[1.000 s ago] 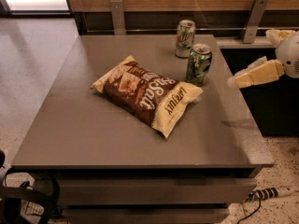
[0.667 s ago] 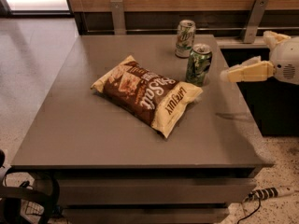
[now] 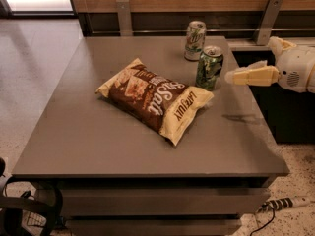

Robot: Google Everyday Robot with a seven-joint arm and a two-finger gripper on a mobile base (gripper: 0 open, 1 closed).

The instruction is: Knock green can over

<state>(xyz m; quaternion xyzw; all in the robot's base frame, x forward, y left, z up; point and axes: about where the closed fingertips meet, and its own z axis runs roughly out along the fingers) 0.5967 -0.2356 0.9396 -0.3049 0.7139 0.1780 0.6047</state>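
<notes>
Grey tabletop [image 3: 98,146] fills most of what I can see, low and wide, with a wood-panelled wall behind it and speckled floor around it. Toward the far right part of that surface stands the green can [image 3: 209,68], a small drink can with a dark green body, whitish mottled markings and a silver top rim. It sits just behind the right end of a brown-and-cream chip bag [image 3: 157,98] that lies flat and slantwise across the middle, and near a paler silver can [image 3: 195,40] that stands behind it and a little to its left. From the right side the cream-white arm reaches in roughly level, and its gripper [image 3: 242,76] points leftward at about the height of the can's top, hanging above the table near its right edge with its shadow on the surface below. The tip is just beside the can's right side, with a slight gap showing. The gripper is spread wide open; nothing appears to be held in it. The green can is upright, its long axis vertical and its top facing the ceiling.
</notes>
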